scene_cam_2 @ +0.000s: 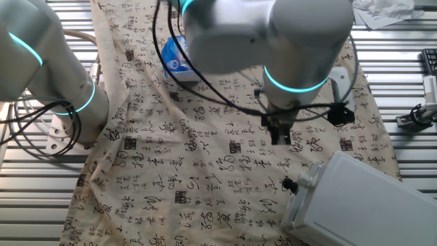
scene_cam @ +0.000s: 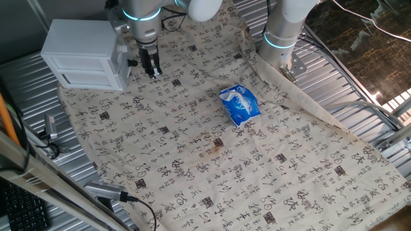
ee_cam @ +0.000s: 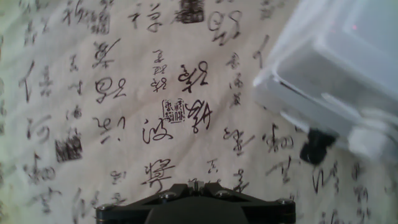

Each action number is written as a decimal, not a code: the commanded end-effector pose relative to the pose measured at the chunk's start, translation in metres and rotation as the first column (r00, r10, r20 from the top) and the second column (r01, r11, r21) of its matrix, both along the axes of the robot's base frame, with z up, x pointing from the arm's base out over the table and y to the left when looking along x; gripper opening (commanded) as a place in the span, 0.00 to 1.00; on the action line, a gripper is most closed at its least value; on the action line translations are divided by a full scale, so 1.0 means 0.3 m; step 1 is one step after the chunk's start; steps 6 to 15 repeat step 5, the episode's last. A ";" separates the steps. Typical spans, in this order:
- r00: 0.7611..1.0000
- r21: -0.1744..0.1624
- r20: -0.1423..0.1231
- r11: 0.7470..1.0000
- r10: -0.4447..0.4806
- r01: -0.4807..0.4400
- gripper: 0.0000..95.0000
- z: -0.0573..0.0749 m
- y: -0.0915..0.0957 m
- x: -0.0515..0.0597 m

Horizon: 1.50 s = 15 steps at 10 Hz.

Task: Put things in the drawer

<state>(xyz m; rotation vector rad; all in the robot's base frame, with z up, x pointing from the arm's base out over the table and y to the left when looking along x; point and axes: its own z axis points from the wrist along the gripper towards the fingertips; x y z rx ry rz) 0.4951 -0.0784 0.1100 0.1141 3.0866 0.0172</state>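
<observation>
One fixed view gives us the white plastic drawer (scene_cam: 96, 76) with its small dark knob (scene_cam: 131, 63), sitting pushed into the boxy white cabinet (scene_cam: 82, 46) at the far left of the table. We cannot find the small tan wooden block in any view, so we cannot say where it lies.

Just to the right of the knob hangs the dark two-finger gripper (scene_cam: 154, 72), pointing down at the cloth. In this view its fingers look close together with nothing between them, and the other fixed view shows the gripper (scene_cam_2: 280, 137) the same way, so we read the jaws as closed and empty.

In the hand view the knob (ee_cam: 316, 147) shows dark at the right, below the drawer front (ee_cam: 336, 106); the fingertips are at the bottom middle of the picture.

Under everything lies a beige cloth printed with black calligraphy (scene_cam: 192, 154). Near its middle, well apart from the cabinet, rests a crumpled blue and white packet (scene_cam: 239, 104).
</observation>
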 end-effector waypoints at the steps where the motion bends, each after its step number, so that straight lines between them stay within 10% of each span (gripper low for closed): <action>1: 0.996 0.005 -0.002 0.996 -0.090 0.090 0.00 0.020 0.002 -0.009; 15: 0.996 0.020 -0.008 0.996 -0.088 0.088 0.00 0.018 -0.004 -0.014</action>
